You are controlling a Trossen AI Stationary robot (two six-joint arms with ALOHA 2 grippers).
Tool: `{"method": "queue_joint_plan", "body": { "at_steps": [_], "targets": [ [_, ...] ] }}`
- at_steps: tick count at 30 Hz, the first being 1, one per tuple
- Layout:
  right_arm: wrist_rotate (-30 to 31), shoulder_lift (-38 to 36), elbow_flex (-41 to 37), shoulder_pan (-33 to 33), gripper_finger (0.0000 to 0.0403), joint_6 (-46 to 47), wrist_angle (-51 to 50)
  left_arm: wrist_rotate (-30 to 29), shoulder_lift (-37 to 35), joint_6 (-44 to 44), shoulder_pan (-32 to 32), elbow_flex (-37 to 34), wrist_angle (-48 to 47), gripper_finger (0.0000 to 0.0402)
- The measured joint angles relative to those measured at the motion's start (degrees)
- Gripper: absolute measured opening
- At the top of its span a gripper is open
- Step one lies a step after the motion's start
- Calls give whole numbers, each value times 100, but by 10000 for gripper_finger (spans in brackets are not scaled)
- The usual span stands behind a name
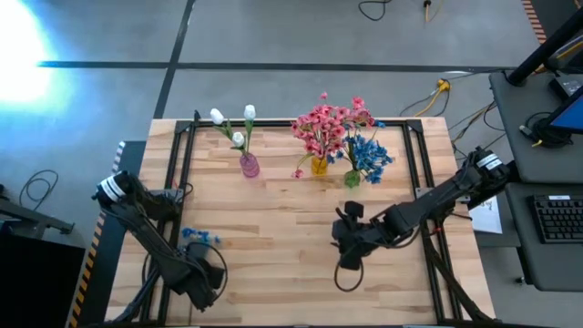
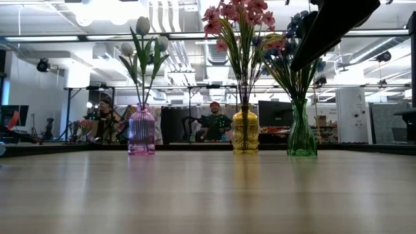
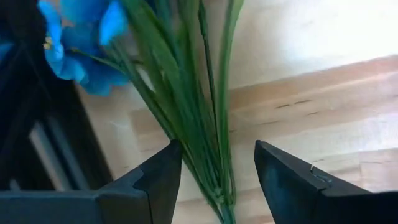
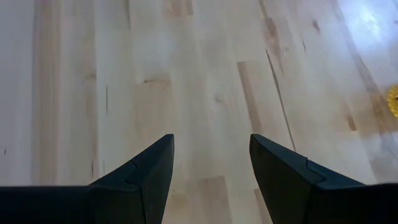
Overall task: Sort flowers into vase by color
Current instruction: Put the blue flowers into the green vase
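A blue flower lies flat near the table's front left corner, its green stems running between the parted fingers of the left gripper, which straddles them without pinching. Along the far edge stand three vases: a purple one with white buds, a yellow one with pink blossoms, a green one with blue. The right gripper hangs open over bare wood toward the middle. People sit beyond the table.
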Motion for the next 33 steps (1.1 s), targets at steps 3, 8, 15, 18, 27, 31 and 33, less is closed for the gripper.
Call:
{"method": "queue_joint_plan", "body": {
  "at_steps": [3,8,15,18,27,31,33],
  "targets": [
    [12,0,0,71,203,12,1,-1,132,122,0,-4,109,179],
    [9,0,0,134,203,19,8,-31,159,136,7,-1,246,137],
    [10,0,0,138,203,20,2,-22,99,308,0,130,244,35],
    [10,0,-1,159,203,6,-18,-11,83,452,-2,281,276,6],
    [5,0,-39,550,203,-123,-82,-928,-499,1582,2,1146,183,1],
    [12,0,-39,853,203,-84,-58,-2045,-772,2867,8,1795,197,0],
    [21,0,-42,1004,203,-84,-16,-2909,-831,3746,33,2122,219,0]
  ]
}}
